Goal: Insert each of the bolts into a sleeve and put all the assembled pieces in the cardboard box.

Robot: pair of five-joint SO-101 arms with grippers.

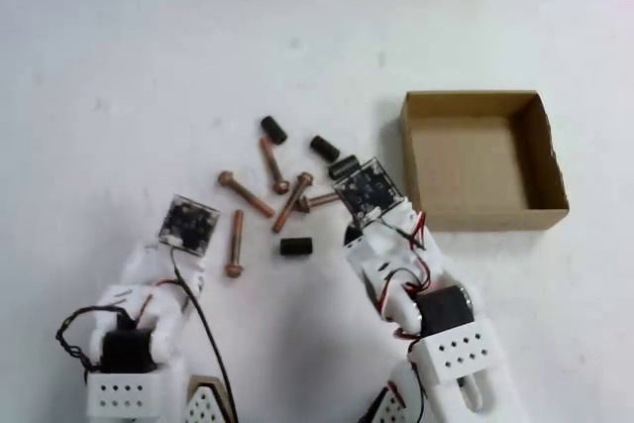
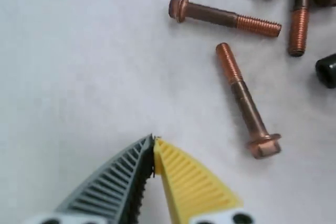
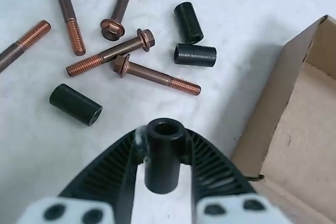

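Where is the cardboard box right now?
In the high view the box sits empty at the right of the table, just right of the right arm, whose jaws hold a sleeve.

Left arm (image 1: pixel 139 329): white, low at the near table edge, wrist aimed toward the table's middle.
Left gripper (image 2: pixel 154 142): grey finger (image 2: pixel 113 184) and yellow finger (image 2: pixel 191 184) meet at their tips, nothing between them.
Right arm (image 1: pixel 421 304): white, stretched farther forward and angled inward.
Right gripper (image 3: pixel 164 132): black ribbed fingers (image 3: pixel 107 169) clamped on a black sleeve (image 3: pixel 164 156), which is held lengthwise with its open end toward the wrist.
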